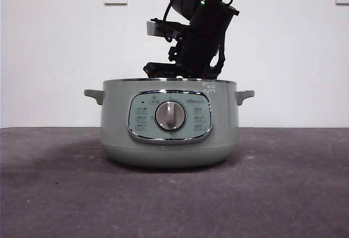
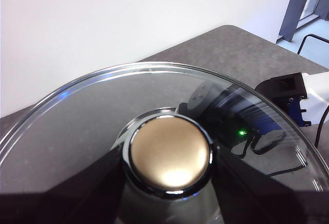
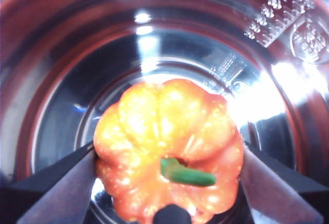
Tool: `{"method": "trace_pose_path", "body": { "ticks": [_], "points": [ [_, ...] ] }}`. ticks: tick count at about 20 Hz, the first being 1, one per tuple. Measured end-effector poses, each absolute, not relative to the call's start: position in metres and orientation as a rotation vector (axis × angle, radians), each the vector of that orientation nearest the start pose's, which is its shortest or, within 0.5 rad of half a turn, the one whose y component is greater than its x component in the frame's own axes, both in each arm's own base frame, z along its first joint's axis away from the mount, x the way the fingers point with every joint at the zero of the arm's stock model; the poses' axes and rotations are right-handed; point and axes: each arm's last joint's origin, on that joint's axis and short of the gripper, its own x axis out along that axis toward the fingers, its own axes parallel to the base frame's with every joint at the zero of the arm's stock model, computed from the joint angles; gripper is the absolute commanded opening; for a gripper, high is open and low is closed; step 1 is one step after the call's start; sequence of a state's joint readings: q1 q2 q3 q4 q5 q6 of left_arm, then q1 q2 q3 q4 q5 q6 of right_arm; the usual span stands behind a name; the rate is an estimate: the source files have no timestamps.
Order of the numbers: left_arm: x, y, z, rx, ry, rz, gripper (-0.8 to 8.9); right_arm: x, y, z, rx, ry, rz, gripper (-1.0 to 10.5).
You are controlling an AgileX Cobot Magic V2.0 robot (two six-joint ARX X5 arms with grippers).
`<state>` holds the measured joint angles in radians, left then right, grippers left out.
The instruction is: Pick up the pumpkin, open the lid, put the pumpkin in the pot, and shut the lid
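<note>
Pumpkin sits clamped between the two jaws of my right tool, filling the lower middle of the right wrist picture, its green stem pointing toward the camera and the shiny steel bowl of the pot spread out behind it. In the front picture that arm drops in from the top centre and its dark end dips just past the pot's rim, so I judge the pumpkin hangs inside the mouth but I cannot tell how far off the floor of the bowl it is. My left tool holds the lid by its knob, the jaws dark on either side of it at the bottom of the left wrist picture, with the glass dome spreading across the frame; the lid is out of the front picture, so it is clear of the pot. The risks I see: if I let go too high, a round ribbed toy may bounce or roll on that slick steel, though the walls should keep it in. My jaws or wrist could catch the rim on the way out and shove the pot across the table. If I bring the lid in before the right arm is out, glass meets arm. The knob is smooth and rounded, so a tilted lid might slip in my grip.
</note>
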<state>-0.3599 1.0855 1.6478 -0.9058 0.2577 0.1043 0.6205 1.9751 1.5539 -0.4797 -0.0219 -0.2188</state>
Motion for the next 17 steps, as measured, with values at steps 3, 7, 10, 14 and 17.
{"method": "trace_pose_path", "body": {
  "ticks": [3,7,10,14,17],
  "points": [
    [0.149,-0.064,0.485,0.119,0.331,-0.633,-0.08,0.351,0.252,0.225,-0.47,0.809,0.697,4.6],
    [0.148,-0.064,0.484,0.119,0.339,-0.635,-0.08,0.352,0.251,0.225,-0.45,0.811,0.677,6.3],
    [0.149,-0.064,0.484,0.119,0.34,-0.636,-0.08,0.349,0.249,0.233,-0.433,0.813,0.673,6.3],
    [0.157,-0.067,0.481,0.128,0.353,-0.639,-0.08,0.319,0.228,0.31,-0.348,0.659,0.651,6.3],
    [0.179,-0.077,0.477,0.119,0.345,-0.695,-0.08,0.27,0.188,0.385,-0.264,0.527,0.538,6.3]
  ]
}}
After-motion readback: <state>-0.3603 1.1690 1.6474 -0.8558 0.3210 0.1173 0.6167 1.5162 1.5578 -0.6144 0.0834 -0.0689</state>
